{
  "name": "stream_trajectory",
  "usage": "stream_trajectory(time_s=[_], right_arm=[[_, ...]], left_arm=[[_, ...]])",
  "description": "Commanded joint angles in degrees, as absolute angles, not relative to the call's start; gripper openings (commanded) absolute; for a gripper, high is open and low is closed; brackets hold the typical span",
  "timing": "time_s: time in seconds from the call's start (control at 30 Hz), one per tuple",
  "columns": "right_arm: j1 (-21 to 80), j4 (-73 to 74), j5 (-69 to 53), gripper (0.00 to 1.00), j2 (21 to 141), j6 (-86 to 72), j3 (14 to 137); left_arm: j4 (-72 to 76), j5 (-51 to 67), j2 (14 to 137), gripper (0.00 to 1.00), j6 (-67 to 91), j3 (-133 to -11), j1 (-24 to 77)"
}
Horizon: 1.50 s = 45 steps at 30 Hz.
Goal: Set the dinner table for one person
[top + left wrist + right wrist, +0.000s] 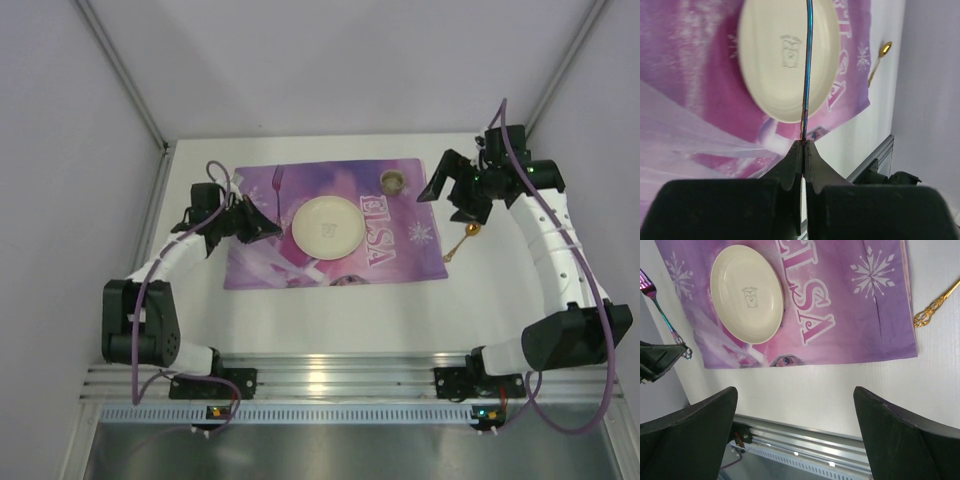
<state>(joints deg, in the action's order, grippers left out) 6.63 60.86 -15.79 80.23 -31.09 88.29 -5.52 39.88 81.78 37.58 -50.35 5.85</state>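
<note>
The white dinner table (330,310) carries a purple "ELSA" placemat (390,240) with a cream plate (326,226) near its middle. My left gripper (804,142) is shut on the handle of an iridescent fork (807,75) and holds it edge-on above the mat. In the top view this gripper (268,229) is at the plate's left rim. The right wrist view shows the fork (660,310) at the far left. My right gripper (795,390) is open and empty, above the mat's far right corner (450,200). A gold spoon (462,243) lies on the table right of the mat.
A small cup (392,181) stands on the mat's far edge, next to the right gripper. Grey walls close in the table on the left, right and back. A metal rail (330,380) runs along the near edge.
</note>
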Motion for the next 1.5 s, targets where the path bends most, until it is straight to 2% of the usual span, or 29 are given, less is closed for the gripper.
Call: stream_trajectory(time_s=[0.0, 0.3, 0.63, 0.7, 0.73, 0.8, 0.9, 1.03, 1.13, 1.17, 1.27, 1.3, 1.43, 1.47], right_arm=[[7.2, 58.4, -17.1, 1.00, 79.5, -31.2, 87.6], [6.9, 58.1, -16.1, 1.00, 78.2, -30.5, 85.1], [4.6, 56.6, -12.1, 1.00, 78.1, -26.6, 76.0], [3.4, 56.3, -11.3, 1.00, 79.0, -25.9, 73.9], [3.2, 56.3, -10.7, 1.00, 79.3, -25.8, 73.3], [1.7, 56.0, -9.2, 1.00, 79.8, -25.8, 72.1], [-0.1, 56.1, -6.2, 1.00, 80.9, -26.2, 71.3], [-4.6, 55.8, -3.5, 1.00, 84.7, -25.7, 70.6], [-5.8, 54.7, -1.5, 1.00, 88.7, -25.5, 71.0], [-5.8, 54.2, -0.4, 1.00, 89.6, -25.5, 71.3], [-5.8, 52.5, 1.1, 1.00, 94.4, -26.2, 72.5], [-5.7, 51.9, 1.6, 0.99, 95.5, -26.4, 72.9], [-5.8, 50.5, 3.2, 0.94, 101.9, -27.0, 77.0], [-5.8, 50.2, 3.6, 0.90, 104.4, -27.3, 79.1]], left_arm=[[-13.6, 43.9, 85.2, 0.00, 29.5, -50.1, 1.8], [-12.0, 46.3, 96.6, 0.00, 27.9, -52.5, -2.6], [-14.2, 44.7, 100.8, 0.01, 26.1, -52.6, -3.7], [-14.2, 44.4, 100.7, 0.12, 25.8, -51.5, -4.1], [-14.5, 43.9, 100.6, 0.21, 25.8, -51.2, -4.3], [-14.7, 43.0, 100.0, 0.30, 25.7, -50.5, -4.7], [-15.4, 41.6, 99.5, 0.39, 25.2, -50.1, -5.0], [-16.5, 40.2, 98.6, 0.46, 24.6, -50.6, -4.9], [-17.7, 38.4, 96.6, 0.57, 24.6, -50.8, -4.8], [-17.8, 37.7, 95.9, 0.66, 24.8, -50.9, -4.9], [-17.3, 36.9, 92.5, 0.76, 26.9, -49.7, -5.0], [-16.7, 36.8, 90.1, 0.98, 28.1, -48.8, -4.9], [-16.3, 35.6, 83.6, 0.98, 30.1, -46.5, -4.9], [-16.3, 35.6, 82.3, 0.98, 31.0, -46.1, -4.9]])
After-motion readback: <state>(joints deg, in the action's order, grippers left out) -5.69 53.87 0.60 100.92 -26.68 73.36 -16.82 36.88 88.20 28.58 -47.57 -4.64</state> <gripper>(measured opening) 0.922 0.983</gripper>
